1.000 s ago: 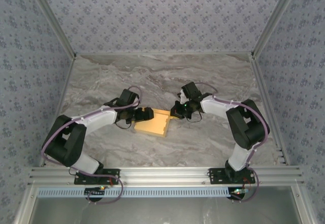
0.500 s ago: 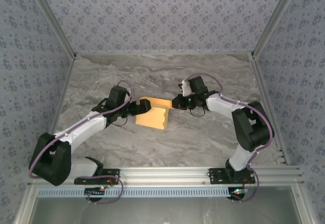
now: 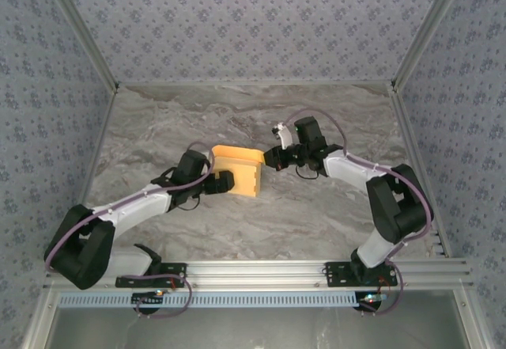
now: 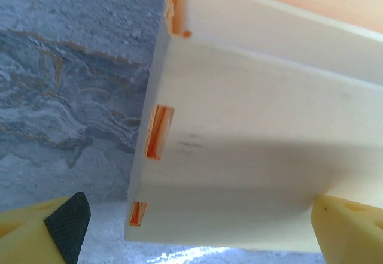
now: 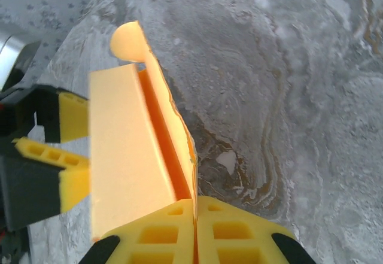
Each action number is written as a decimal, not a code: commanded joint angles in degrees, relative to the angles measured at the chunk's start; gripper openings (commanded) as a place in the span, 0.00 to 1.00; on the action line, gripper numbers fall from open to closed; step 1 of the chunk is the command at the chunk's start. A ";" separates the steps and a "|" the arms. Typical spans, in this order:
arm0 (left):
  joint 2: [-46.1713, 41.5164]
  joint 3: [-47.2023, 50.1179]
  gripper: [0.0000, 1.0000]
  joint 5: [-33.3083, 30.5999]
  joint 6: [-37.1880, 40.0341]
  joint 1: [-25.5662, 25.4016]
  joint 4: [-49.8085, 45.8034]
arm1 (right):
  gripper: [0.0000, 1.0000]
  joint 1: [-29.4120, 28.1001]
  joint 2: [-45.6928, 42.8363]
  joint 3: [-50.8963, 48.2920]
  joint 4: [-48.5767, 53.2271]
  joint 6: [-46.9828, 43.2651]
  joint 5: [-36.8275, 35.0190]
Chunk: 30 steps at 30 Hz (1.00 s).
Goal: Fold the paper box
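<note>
The paper box is tan-yellow cardboard, partly folded, its lid flap raised, near the table's middle. My right gripper is at its right side. In the right wrist view this gripper is shut on the thin edge of a side flap of the box. My left gripper is at the box's near left side. In the left wrist view it stands open, its fingertips wide apart at either side of the slotted box panel, not squeezing it.
The marble tabletop is bounded by patterned walls at the back and sides. An aluminium rail runs along the near edge by the arm bases. Free room lies behind and in front of the box.
The box's lid flap has been lifted and the box has shifted towards the back wall with the right gripper. The left gripper opened slightly wider and stayed at the box's left side.
</note>
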State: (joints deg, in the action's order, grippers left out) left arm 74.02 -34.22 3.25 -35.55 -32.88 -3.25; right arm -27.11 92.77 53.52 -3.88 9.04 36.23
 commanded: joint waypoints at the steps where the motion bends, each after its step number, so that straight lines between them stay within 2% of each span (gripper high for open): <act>1: -1.03 0.73 0.97 -6.53 -1.80 -0.87 4.50 | 0.09 -1.36 -3.18 -1.87 -3.14 -9.59 0.43; 8: -0.50 1.41 0.99 -10.79 -4.44 -2.52 8.74 | 0.10 -2.06 -3.83 -2.12 -1.71 -15.10 -2.17; 14: -2.79 3.07 0.99 -8.84 -5.45 -3.37 12.38 | 0.10 -1.81 -4.87 -2.63 -2.89 -18.63 -3.91; 25: -5.94 1.20 0.99 -5.37 -3.47 -2.92 6.96 | 0.10 -0.21 -5.60 -2.14 -1.98 -27.27 -4.59; 30: -10.69 2.29 0.99 -5.07 -3.97 -1.58 6.75 | 0.10 0.20 -6.98 -5.13 -6.46 -30.74 -3.63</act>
State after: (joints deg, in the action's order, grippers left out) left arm 67.05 -31.22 -2.20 -39.97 -35.09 3.84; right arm -27.20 88.05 50.35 -7.31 -17.78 32.14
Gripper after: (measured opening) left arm 0.994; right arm 0.105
